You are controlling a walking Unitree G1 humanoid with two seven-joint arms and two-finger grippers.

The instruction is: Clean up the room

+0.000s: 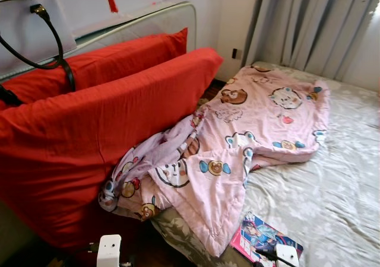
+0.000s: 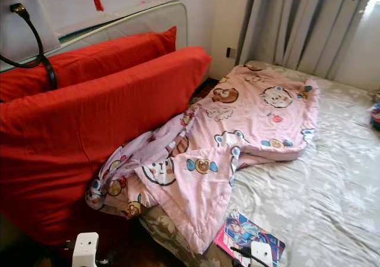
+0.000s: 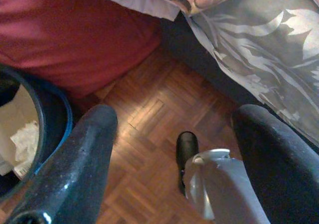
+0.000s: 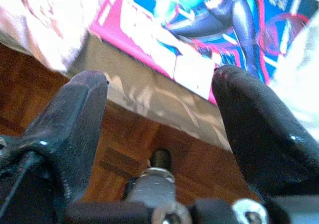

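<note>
1. Jaws apart on both sides: left gripper [image 3: 174,134] hangs above parquet floor [image 3: 149,114], right gripper [image 4: 159,114] sits just off the bed's edge.
2. Pink comic book [image 1: 264,237] lies on the bed [image 1: 332,190] corner.
3. Pink cartoon blanket [image 1: 237,130] sprawls crumpled, spilling against red pillows [image 1: 89,130].
4. Grey curtains [image 1: 314,24] beyond.

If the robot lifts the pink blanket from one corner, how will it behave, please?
The pink blanket lies crumpled in soft folds, so it probably hangs floppy and trails. It looks thin, likely light. One end droops off the bed beside the red pillow, so it may drag against that.
</note>
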